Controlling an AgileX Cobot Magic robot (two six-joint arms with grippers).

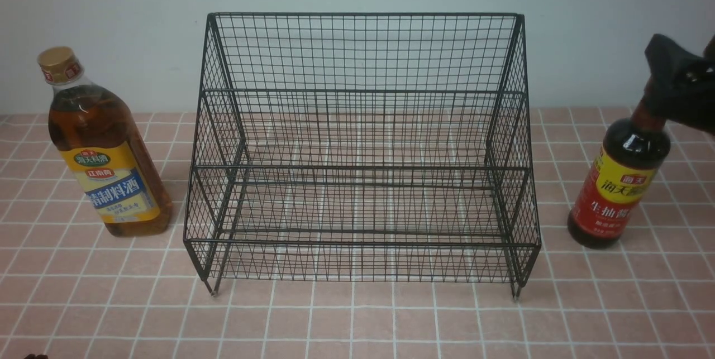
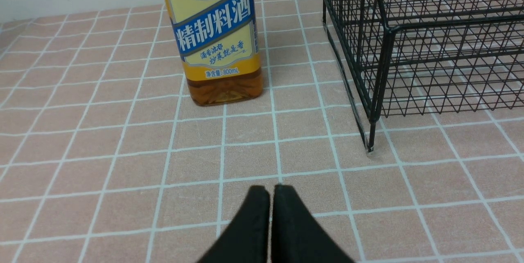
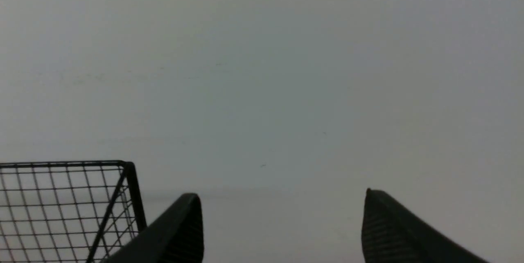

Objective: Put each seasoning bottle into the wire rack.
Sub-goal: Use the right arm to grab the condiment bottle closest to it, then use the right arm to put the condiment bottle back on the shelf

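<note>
pink tiled surface [image 1: 357,325], two bottles [image 1: 111,169], black wire rack [image 1: 357,242]

Amber liquid in clear broad btl [image 1: 106,141], gold cap [image 1: 57,63], yellow-blue label w/ white text. Dark slim soy btl [image 1: 634,144]: red-yellow label, brown neck. Wire-mesh rack [image 1: 363,167]: black grid. Tiled table [image 1: 380,320]: pink w/ pale grid lines.

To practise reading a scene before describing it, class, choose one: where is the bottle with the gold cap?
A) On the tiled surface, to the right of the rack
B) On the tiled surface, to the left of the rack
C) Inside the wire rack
B: the gold-capped bottle stands on the tiles, left of the wire rack.
</note>
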